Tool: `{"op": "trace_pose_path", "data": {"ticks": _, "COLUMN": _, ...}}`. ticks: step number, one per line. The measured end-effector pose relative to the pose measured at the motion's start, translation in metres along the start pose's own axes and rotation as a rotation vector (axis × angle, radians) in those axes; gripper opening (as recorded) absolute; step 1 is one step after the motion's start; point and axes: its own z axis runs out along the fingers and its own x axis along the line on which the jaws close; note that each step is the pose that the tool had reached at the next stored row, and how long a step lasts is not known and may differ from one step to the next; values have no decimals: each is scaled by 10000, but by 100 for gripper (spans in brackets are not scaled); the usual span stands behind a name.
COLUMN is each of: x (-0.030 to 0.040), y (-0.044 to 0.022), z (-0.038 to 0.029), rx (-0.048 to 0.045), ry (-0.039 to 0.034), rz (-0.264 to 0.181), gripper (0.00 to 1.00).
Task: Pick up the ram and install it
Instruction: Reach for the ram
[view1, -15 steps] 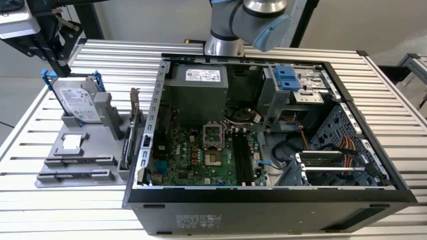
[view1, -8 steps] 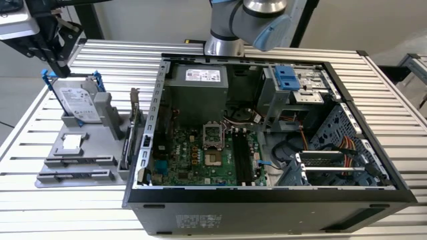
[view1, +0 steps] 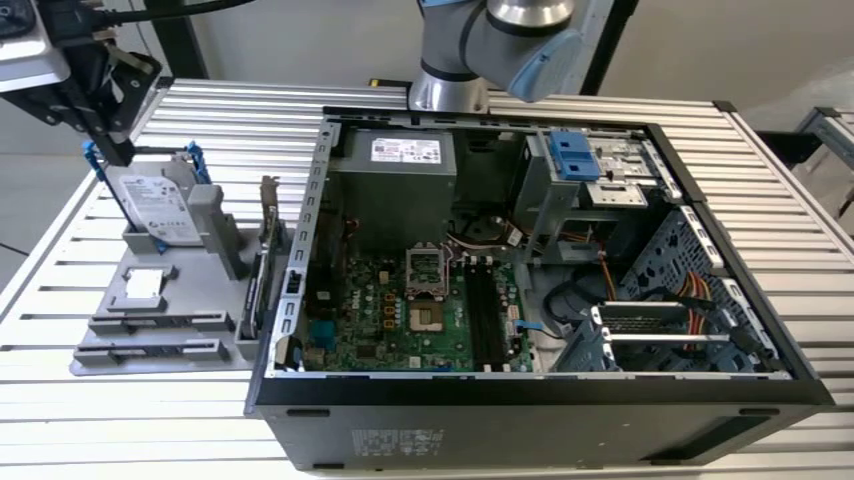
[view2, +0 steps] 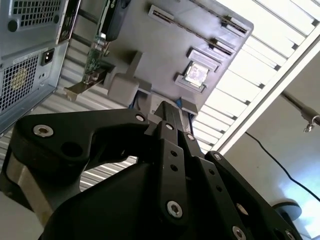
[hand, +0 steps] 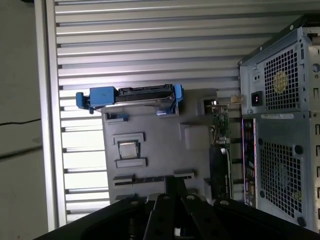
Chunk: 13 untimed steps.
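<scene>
The ram is a thin dark stick lying in a slot of the grey parts holder, seen in the first wrist view just past my fingertips. In the exterior view the holder sits at the exterior view's left, beside the open computer case. My gripper hangs high over the holder's far end, above the hard drive. Both wrist views show its black fingers pressed together at the tip, with nothing seen between them. I am well above the ram, not touching it.
A silver hard drive with a blue bracket stands in the holder. A small chip lies mid-holder. A card with a metal bracket stands between holder and case. The motherboard lies open inside the case on a slatted table.
</scene>
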Motion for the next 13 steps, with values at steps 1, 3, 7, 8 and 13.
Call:
{"op": "trace_pose_path", "data": {"ticks": 1, "x": -1, "y": -15, "z": 1, "rx": 0, "ry": -1, "rz": 0, "gripper": 0}}
{"op": "trace_pose_path", "data": {"ticks": 3, "x": -3, "y": -46, "z": 2, "rx": 0, "ry": 0, "rz": 0, "gripper": 0}}
{"op": "trace_pose_path", "data": {"ticks": 7, "x": -5, "y": -111, "z": 6, "rx": 0, "ry": 0, "rz": 0, "gripper": 0}}
{"op": "trace_pose_path", "data": {"ticks": 8, "x": -6, "y": -127, "z": 8, "rx": -1, "ry": -1, "rz": 0, "gripper": 0}}
{"op": "trace_pose_path", "data": {"ticks": 13, "x": -8, "y": -211, "z": 12, "rx": 0, "ry": 0, "rz": 0, "gripper": 0}}
